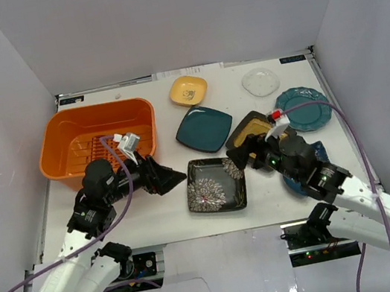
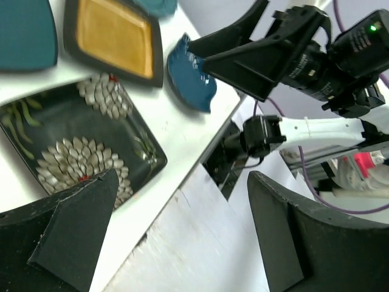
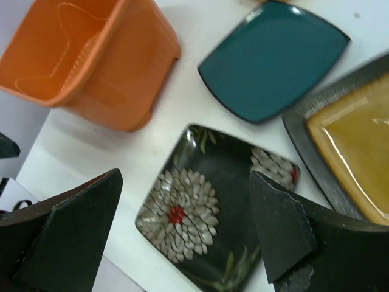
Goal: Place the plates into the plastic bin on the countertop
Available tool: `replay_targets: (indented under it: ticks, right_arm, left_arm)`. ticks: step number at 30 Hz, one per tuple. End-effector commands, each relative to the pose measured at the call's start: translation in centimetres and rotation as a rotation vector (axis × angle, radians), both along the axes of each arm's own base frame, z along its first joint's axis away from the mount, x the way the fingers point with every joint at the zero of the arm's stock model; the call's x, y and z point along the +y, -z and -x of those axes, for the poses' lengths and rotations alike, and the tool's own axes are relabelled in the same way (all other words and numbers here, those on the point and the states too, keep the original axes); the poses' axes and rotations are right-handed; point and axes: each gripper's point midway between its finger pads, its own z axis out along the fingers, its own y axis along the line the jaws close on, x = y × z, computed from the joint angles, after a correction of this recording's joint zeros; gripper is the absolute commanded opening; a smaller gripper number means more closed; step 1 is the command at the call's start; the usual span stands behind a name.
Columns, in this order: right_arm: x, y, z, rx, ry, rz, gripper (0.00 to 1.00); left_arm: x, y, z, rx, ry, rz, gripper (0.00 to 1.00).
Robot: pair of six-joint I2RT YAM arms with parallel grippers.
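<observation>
The orange plastic bin (image 1: 96,141) stands at the back left of the countertop (image 1: 170,218); nothing shows inside it. Set out to its right are a small yellow square plate (image 1: 188,90), a clear round plate (image 1: 260,81), a teal scalloped plate (image 1: 303,108), a teal square plate (image 1: 204,128), a black-rimmed mustard plate (image 1: 251,130) and a black floral plate (image 1: 215,184). A blue plate (image 1: 295,177) is partly hidden under my right arm. My left gripper (image 1: 174,176) is open and empty just left of the floral plate (image 2: 73,140). My right gripper (image 1: 241,157) is open and empty above the floral plate's (image 3: 213,225) right side.
White walls enclose the countertop on three sides. The two grippers face each other across the floral plate, with the right gripper (image 2: 267,48) showing in the left wrist view. The table's near edge (image 2: 182,152) runs close below the floral plate. Purple cables trail from both arms.
</observation>
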Motion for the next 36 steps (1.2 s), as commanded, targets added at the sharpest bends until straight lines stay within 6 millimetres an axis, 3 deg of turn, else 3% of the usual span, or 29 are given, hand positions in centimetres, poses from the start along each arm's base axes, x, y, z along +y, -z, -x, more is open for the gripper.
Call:
replay_targets:
  ticks: [1, 3, 8, 12, 18, 21, 24, 33, 36]
  right_arm:
    - [-3.3, 3.1, 1.8, 0.06, 0.069, 0.039, 0.9]
    - [-4.4, 4.8, 2.3, 0.079, 0.096, 0.042, 0.9]
    - [-5.3, 4.1, 2.6, 0.046, 0.128, -0.014, 0.92]
    - [-5.0, 4.3, 2.5, 0.057, 0.113, 0.006, 0.93]
    - [-4.7, 4.2, 2.8, 0.047, 0.088, 0.008, 0.97]
    - [-4.6, 4.7, 2.9, 0.058, 0.075, 0.013, 1.0]
    - [-4.2, 5.2, 3.1, 0.075, 0.056, 0.025, 1.0]
    - [-3.5, 6.2, 3.6, 0.101, 0.015, 0.012, 0.93]
    - [-3.2, 7.0, 3.8, 0.12, 0.004, 0.009, 0.92]
  left_arm:
    - [-1.0, 1.1, 1.5, 0.074, 0.103, 0.027, 0.98]
    - [-1.2, 2.0, 1.5, 0.113, 0.116, 0.017, 0.98]
    - [-1.7, 6.0, 1.5, 0.234, 0.127, -0.026, 0.98]
    - [-2.3, 9.8, 0.6, 0.286, 0.026, -0.132, 0.98]
    - [0.0, 14.4, -1.5, 0.323, -0.234, -0.31, 0.76]
    - [1.0, 16.6, -2.4, 0.34, -0.33, -0.361, 0.75]
    - [0.1, 18.8, -2.2, 0.382, -0.298, -0.397, 0.75]
    - [-1.6, 21.7, -2.6, 0.38, -0.265, -0.39, 0.73]
    - [-2.3, 22.5, -2.6, 0.387, -0.245, -0.373, 0.66]
